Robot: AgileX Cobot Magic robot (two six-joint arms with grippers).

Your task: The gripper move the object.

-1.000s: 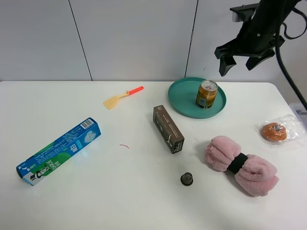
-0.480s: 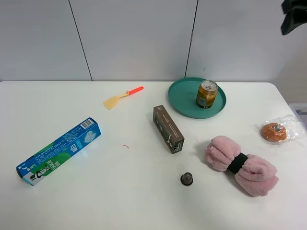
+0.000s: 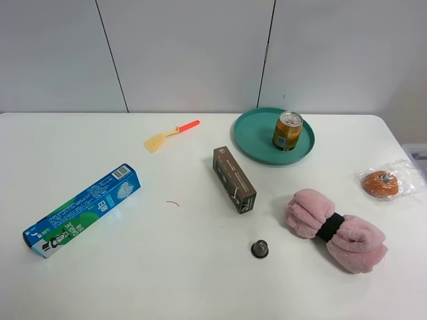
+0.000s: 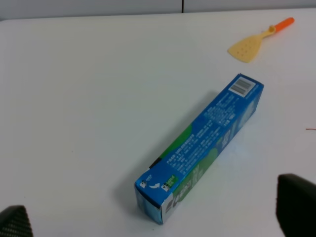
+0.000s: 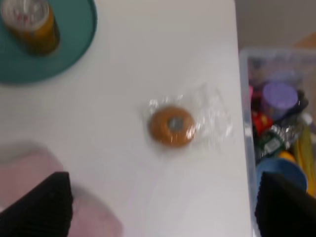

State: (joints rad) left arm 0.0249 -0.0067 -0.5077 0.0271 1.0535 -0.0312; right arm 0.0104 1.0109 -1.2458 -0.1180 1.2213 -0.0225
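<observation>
The golden-orange can [image 3: 287, 131] stands upright on the teal plate [image 3: 257, 143] at the back of the table. Neither gripper shows in the exterior high view. In the right wrist view the right gripper [image 5: 160, 210] is open and empty, high above the table's right edge, with the can [image 5: 30, 24] and plate [image 5: 69, 44] far off in one corner. In the left wrist view the left gripper [image 4: 154, 217] is open and empty, with only its black fingertips [image 4: 296, 205] showing, over the left of the table.
A brown box [image 3: 234, 179], a dark capsule [image 3: 259, 249], a pink rolled towel [image 3: 335, 229] and a wrapped bun [image 3: 382, 183] lie near the plate. A blue box [image 3: 81, 210] and a yellow spatula [image 3: 170, 135] lie to the left. A bin of odds [image 5: 276, 123] stands beyond the table's right edge.
The right arm, open above the plate one second ago, has risen to the upper right and left the exterior high view. The can and the other things have not moved.
</observation>
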